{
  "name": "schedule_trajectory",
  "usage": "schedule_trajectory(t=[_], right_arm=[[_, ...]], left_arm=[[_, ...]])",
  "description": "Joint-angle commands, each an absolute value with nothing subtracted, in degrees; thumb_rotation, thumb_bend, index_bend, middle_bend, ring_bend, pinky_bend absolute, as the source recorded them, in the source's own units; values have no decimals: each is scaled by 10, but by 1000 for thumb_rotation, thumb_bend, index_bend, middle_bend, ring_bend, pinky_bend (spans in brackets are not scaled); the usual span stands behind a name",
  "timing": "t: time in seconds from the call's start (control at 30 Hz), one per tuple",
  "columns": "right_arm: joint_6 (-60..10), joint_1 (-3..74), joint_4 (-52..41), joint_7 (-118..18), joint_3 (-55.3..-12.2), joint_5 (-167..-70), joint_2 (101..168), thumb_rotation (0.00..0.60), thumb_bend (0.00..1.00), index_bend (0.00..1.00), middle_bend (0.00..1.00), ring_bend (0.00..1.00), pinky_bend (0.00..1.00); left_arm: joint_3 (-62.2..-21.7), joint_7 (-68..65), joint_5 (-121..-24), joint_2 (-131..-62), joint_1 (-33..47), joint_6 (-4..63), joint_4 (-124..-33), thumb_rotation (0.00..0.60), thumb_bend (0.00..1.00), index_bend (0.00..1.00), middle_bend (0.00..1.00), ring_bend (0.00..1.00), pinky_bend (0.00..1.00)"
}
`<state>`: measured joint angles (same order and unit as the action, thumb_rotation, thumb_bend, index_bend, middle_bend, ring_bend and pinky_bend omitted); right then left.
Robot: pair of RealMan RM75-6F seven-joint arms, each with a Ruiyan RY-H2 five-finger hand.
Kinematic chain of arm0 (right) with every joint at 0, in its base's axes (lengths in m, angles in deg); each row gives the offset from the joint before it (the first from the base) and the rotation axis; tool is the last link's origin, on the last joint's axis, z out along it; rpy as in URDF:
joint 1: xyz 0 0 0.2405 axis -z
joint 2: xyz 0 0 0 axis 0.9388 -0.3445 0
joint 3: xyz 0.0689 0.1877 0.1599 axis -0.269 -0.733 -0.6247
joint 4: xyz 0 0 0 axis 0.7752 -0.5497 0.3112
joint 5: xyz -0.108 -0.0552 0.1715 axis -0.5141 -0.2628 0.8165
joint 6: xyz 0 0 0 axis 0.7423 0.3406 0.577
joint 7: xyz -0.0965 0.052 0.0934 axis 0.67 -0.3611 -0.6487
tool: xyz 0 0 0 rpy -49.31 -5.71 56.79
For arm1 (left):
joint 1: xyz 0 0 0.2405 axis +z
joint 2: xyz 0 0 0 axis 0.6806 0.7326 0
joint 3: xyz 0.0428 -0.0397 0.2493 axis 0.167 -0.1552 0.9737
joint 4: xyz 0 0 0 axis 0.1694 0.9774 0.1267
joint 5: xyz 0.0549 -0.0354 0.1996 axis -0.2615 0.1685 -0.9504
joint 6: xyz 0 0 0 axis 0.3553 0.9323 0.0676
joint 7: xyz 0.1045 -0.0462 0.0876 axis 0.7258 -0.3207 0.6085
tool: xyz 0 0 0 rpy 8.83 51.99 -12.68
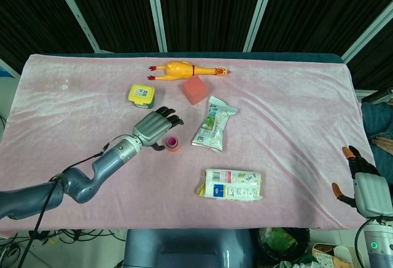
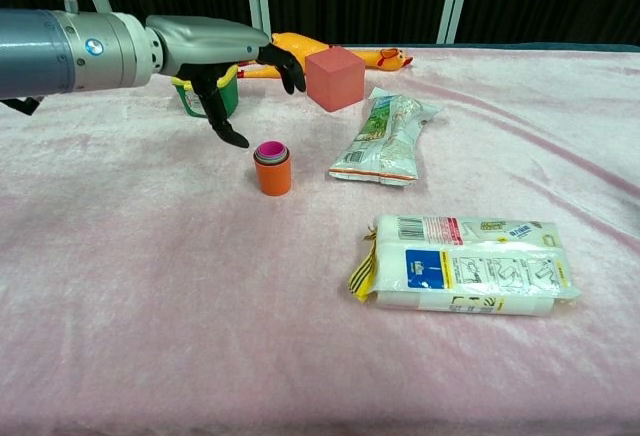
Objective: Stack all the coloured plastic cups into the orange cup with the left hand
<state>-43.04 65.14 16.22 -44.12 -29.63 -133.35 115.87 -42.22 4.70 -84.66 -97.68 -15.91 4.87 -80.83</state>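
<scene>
The orange cup (image 2: 272,174) stands upright on the pink cloth, with the other coloured cups nested inside it; the pink cup (image 2: 270,149) sits on top, its rim just above the orange one. The head view shows the stack (image 1: 172,143) too. My left hand (image 2: 222,56) hovers just above and to the left of the stack, fingers spread, holding nothing. In the head view the left hand (image 1: 153,128) lies beside the cups. My right hand (image 1: 366,189) rests off the table's right front corner, its fingers apart and empty.
A pink cube (image 2: 335,77) and a rubber chicken (image 1: 181,69) lie behind the stack. A yellow-lidded green tub (image 1: 142,94) is at the back left. A green snack bag (image 2: 386,136) and a white packet (image 2: 462,264) lie to the right.
</scene>
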Motion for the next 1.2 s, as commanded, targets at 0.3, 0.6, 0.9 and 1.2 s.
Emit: schedule_trajectory(t=[0.3,0.6,0.9,1.2], right_arm=[[-436,652,161,-439,-297,-1337,1160,600,256,36,46,160,214],[-446,653,154,-439,-295,-1352,1162,600,256,36,46,160,214],[-446,652,152,-440,-294,-1355,1163,600,256,36,46,160,213],[-447,653,154,-437,-293,-1357,1164,600,256,36,46,160,214]], left_arm=[[-414,106,-832,-813,-67,173,-982,600,163,181,205,66,107],[-328,117,-892,-729,102,362,-1083,600,158,152,195,46,92],[-265,36,-944,-714,236,478,-1070,600,152,146,149,0,32],[-272,-31,-969,-725,295,533,-1010,600,152,146,143,0,18]])
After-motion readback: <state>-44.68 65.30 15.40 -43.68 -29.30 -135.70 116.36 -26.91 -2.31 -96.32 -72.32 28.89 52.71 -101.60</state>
